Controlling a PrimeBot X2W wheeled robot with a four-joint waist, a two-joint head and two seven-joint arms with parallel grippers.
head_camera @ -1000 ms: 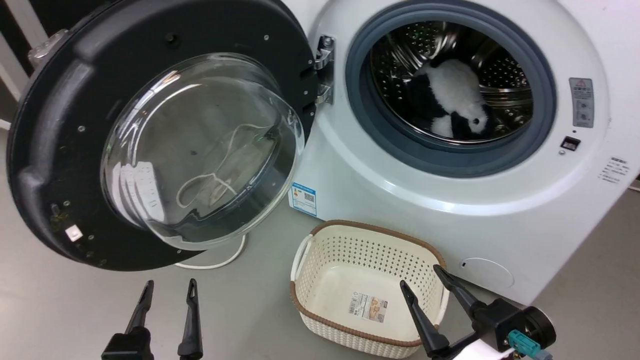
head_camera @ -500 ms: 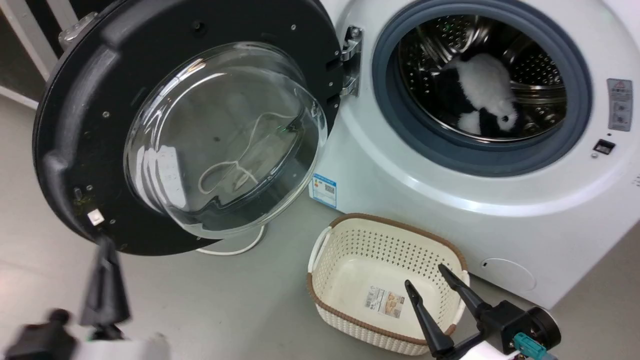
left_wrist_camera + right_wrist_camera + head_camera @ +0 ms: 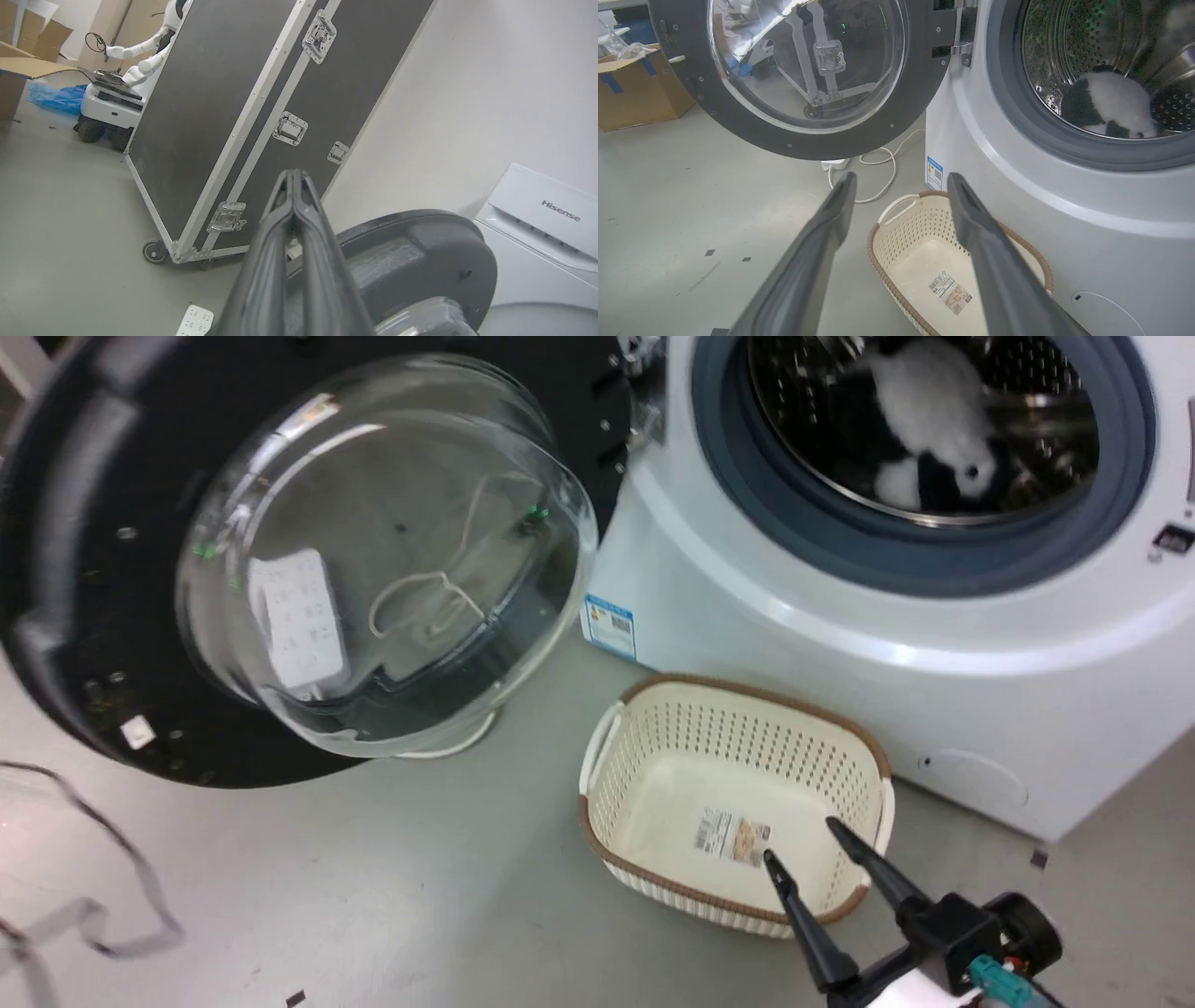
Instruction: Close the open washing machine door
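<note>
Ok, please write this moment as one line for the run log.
washing machine door: wide open | left gripper: shut, by door's inner face, contact unclear | right gripper: open, over basket | plush toy: inside washing machine

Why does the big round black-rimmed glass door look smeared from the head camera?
Head view: the black-rimmed round glass door is softened, likely by motion blur, with white glare on its glass. Left wrist view: sharp beyond the soft, close-up left gripper. Right wrist view: crisp, with reflections in the glass.

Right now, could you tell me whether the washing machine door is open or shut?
Open: the washing machine door stands swung wide beside the washing machine, leaving the steel drum uncovered.
</note>
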